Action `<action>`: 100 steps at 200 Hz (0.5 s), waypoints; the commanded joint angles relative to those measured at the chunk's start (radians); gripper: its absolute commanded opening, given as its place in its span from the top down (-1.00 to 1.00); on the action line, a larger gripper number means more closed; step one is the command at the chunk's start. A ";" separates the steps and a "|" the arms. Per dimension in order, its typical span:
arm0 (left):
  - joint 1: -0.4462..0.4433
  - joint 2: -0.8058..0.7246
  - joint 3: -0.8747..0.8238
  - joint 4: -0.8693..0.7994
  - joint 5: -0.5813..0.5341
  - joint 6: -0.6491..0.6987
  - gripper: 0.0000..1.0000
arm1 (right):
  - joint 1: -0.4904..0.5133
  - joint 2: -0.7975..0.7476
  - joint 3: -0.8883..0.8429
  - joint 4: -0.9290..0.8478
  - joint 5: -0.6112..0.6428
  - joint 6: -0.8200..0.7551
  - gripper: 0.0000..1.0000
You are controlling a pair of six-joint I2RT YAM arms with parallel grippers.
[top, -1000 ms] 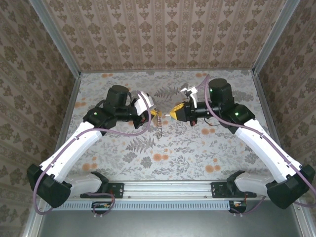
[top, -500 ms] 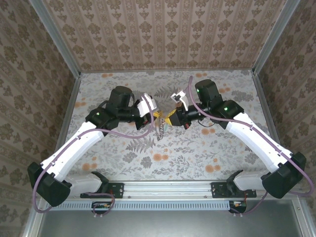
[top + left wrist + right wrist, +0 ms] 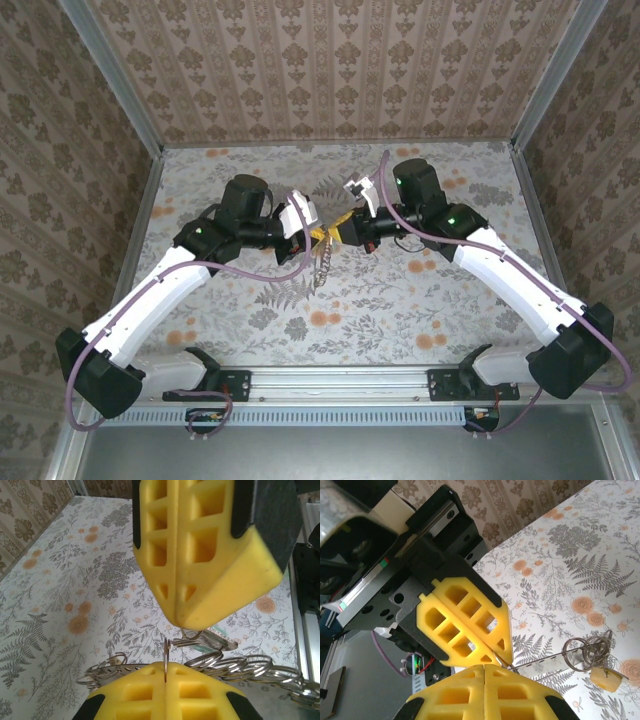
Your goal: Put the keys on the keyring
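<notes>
**A:** The keyring [image 3: 322,262] is up off the tablecloth [image 3: 400,300], folks! It's a chain of thin metal rings dangling from the left gripper [image 3: 316,237] at mid-table.

**B:** And that left gripper is clenched tight. On its own wrist camera the yellow pads [image 3: 172,685] are pressed together, with one ring pinched edge-on in the seam. The rest of the keyring [image 3: 235,666] trails off to the right.

**A:** What about the right gripper [image 3: 341,232]?

**B:** It's nose to nose with the left one, tips almost touching. Its jaws are closed too, and a small wire loop [image 3: 192,636] pokes out right at its tip. I can't tell whether that loop belongs to the keyring.

**A:** And the key?

**B:** Look from the right wrist. A tiny pale-yellow key [image 3: 605,679] hangs at the far end of the keyring, just below a cluster of rings [image 3: 590,650]. It's well away from both sets of yellow jaws.
</notes>
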 commanded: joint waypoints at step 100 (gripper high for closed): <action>-0.003 -0.047 0.049 -0.006 0.119 0.030 1.00 | 0.026 -0.031 -0.035 0.004 0.060 -0.040 1.00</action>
